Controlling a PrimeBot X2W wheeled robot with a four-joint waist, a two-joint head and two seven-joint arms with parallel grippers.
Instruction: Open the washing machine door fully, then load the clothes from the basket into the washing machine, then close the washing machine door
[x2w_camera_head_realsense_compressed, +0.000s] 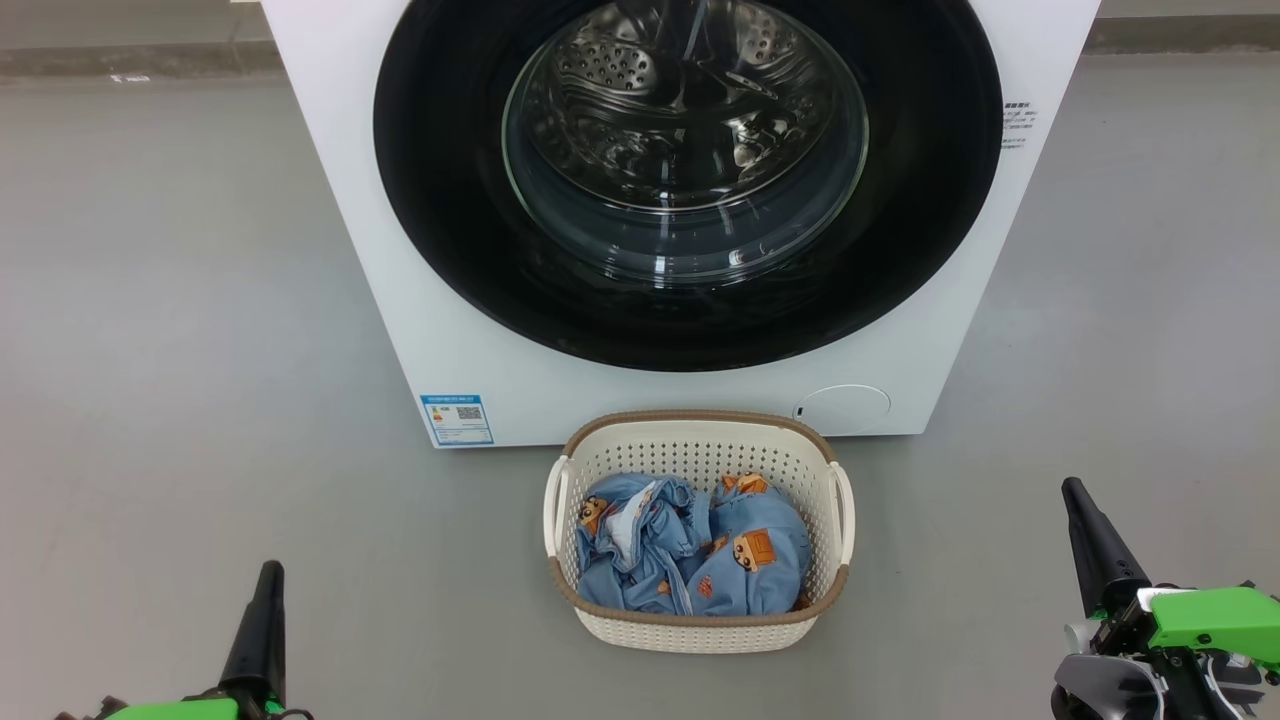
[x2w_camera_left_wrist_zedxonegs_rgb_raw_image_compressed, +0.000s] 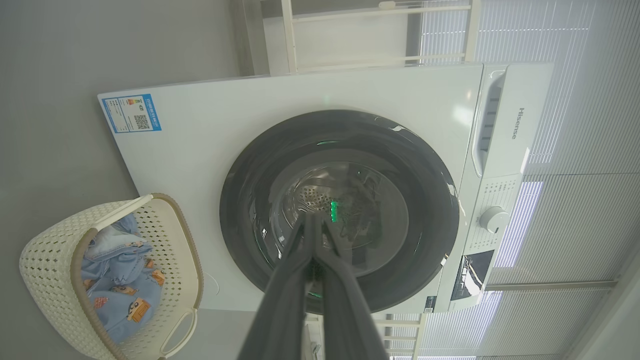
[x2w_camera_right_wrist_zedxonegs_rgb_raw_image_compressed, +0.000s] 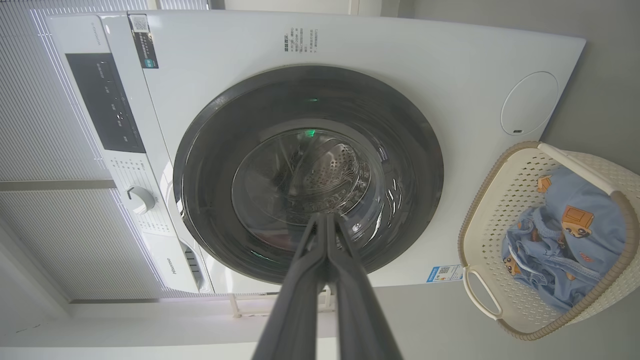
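A white front-loading washing machine (x2w_camera_head_realsense_compressed: 450, 330) stands on a grey floor (x2w_camera_head_realsense_compressed: 150, 350) with its glossy black washing machine door (x2w_camera_head_realsense_compressed: 450, 200) shut flush against the cabinet, the steel drum visible through the bulging glass window (x2w_camera_head_realsense_compressed: 685, 170). Directly in front of the machine, below the door and on the floor, sits the cream perforated basket (x2w_camera_head_realsense_compressed: 700, 460) with its brown rim, near the machine's base. Inside it lie the clothes (x2w_camera_head_realsense_compressed: 700, 550), light blue garments printed with small orange figures, bunched in a heap with a strip of white lining showing. The left pincer (x2w_camera_head_realsense_compressed: 268, 575) hangs low at the near left and the right pincer (x2w_camera_head_realsense_compressed: 1075, 495) at the near right, each well apart from the basket between them; both have their dark fingers pressed together, holding nothing. A small blue label (x2w_camera_head_realsense_compressed: 457, 419) marks the machine's lower left corner, and a round hatch (x2w_camera_head_realsense_compressed: 843, 408) sits at its lower right.
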